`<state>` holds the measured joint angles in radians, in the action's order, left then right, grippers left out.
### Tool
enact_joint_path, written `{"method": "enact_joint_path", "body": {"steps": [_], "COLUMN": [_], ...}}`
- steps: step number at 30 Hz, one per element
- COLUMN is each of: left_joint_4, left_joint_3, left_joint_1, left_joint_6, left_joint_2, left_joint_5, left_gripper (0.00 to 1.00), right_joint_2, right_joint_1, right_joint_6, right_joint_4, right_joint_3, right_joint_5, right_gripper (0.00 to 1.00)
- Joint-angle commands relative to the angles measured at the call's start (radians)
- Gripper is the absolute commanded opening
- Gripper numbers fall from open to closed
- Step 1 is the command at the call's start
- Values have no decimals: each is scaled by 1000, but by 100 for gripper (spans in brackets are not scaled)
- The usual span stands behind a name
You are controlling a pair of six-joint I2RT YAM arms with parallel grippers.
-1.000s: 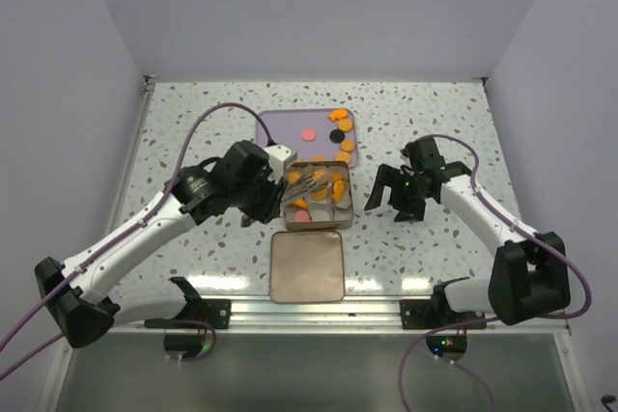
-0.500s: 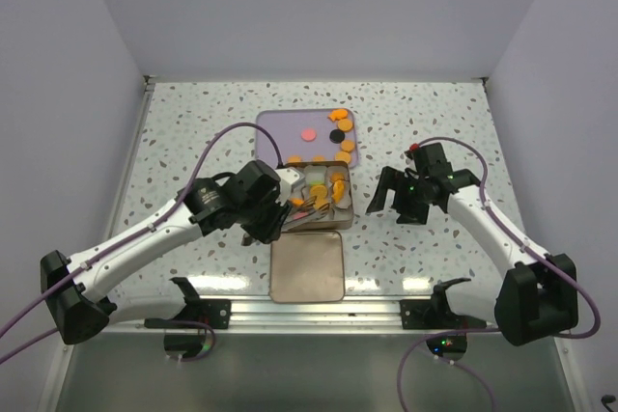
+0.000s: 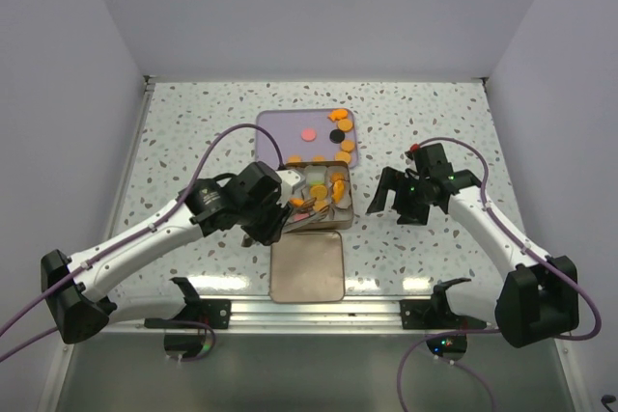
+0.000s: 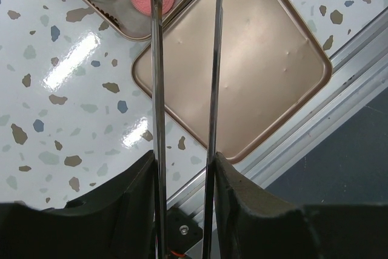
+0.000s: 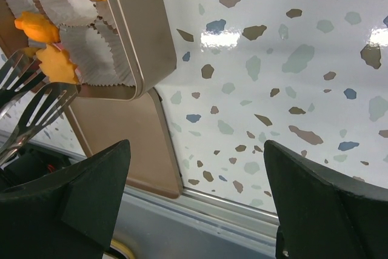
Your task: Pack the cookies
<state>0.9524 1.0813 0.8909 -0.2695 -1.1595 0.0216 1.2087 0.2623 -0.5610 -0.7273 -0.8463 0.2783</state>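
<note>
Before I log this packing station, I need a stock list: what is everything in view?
cookies: many; mostly orange, some pink, one black; on the tray and in the tin
tray: one; purple; beyond the tin
tin: one; metal, square; table centre
paper cups: several; white; inside the tin
lid: one; metal; flat, nearer than the tin
tongs: one pair; metal; in the left pincer
table: one; white speckled; under everything
left pincer: one; black; partly open around the tongs, by the tin
right pincer: one; black; open, empty, right of the tin
</note>
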Motion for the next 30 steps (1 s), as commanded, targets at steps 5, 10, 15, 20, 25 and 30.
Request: {"method": "enact_joint_path", "body": {"steps": [5, 10, 15, 20, 25, 30], "left_joint_4": [-6, 9, 19, 16, 42, 40], "left_joint_3": [-3, 3, 9, 83, 193, 308], "left_joint_1": [8, 8, 8, 6, 6, -29], "left_joint_6": [7, 19, 27, 23, 36, 53], "left_joint_2": [1, -3, -16, -29, -91, -156], "left_joint_5": [3, -6, -20, -69, -143, -193], "left_gripper": [45, 47, 47, 47, 47, 49], "right_joint_2": [-23, -12, -3, 0, 14, 23], "right_joint_1": [-3, -3, -3, -3, -3, -3], "right_joint_6": [6, 9, 9, 13, 19, 29], "right_joint_4": [-17, -12, -7, -7, -6, -4], "right_joint_3": [6, 4, 1, -7, -14, -27], "right_joint_5": [-14, -14, -16, -25, -31, -37], "right_gripper": [95, 95, 95, 95, 95, 95]}}
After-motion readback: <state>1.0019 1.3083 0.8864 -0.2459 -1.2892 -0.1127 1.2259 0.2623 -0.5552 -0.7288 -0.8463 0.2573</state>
